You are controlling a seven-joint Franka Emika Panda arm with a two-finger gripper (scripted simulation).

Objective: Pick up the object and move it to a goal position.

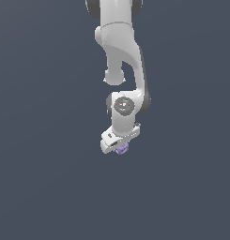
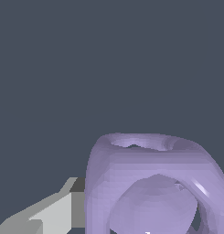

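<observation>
A white Panda arm hangs over a plain slate-grey ground, its gripper (image 1: 119,146) tilted to one side with the cube (image 1: 121,149), a small pale purple lump with dimpled faces, tucked right under the gripper body. In the wrist view the cube (image 2: 152,183) fills the near field, one grey finger (image 2: 58,210) pressed against its side; the opposite finger is hidden behind it, so the gripper looks closed on the cube, though only one contact can be confirmed. Whether the cube rests on the ground or is already lifted cannot be told, as no shadow or edge shows beneath it. No goal marker is visible in either view. The risks from here appear to be slip and twist: the cube's rounded corners and hollowed faces give the pads little flat surface, the tilted wrist may let it pivot, and a quick move toward the goal could shake it loose. A grip seated low on the fingers may also squeeze it out. No brand, label or writing can be read anywhere on arm, cube or ground.
</observation>
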